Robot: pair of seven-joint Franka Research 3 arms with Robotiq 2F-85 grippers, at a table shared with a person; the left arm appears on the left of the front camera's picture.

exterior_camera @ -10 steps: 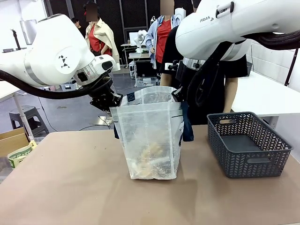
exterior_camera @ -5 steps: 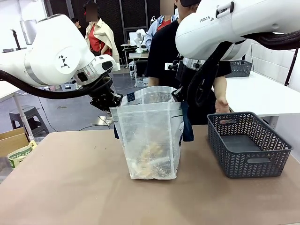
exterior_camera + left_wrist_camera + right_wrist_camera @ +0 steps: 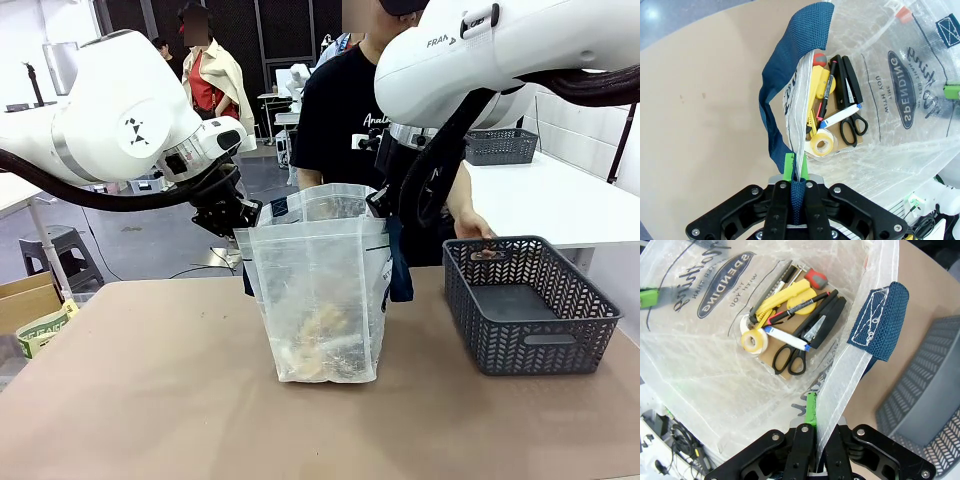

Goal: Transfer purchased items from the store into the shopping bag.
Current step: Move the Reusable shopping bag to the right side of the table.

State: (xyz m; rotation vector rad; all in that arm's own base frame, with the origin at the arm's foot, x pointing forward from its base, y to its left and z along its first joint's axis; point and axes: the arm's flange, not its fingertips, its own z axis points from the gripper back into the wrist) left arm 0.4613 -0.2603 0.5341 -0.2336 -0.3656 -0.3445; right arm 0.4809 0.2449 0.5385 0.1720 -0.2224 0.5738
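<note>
Left end effector (image 3: 795, 174), right end effector (image 3: 815, 429) each clenched on shopping bag (image 3: 320, 285) rim (purchased items (image 3: 790, 325) inside, below).

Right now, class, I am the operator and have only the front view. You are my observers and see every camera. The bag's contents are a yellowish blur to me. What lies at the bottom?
Observer: Black-handled scissors lie flat on the bottom of the shopping bag.
Operator: Is any tape in there?
Observer: Yes, a yellowish tape roll lies beside the scissors' handles.
Operator: What exactly does the left gripper pinch?
Observer: The left gripper is shut on the bag's navy handle, with the plastic rim pinched alongside it.
</note>
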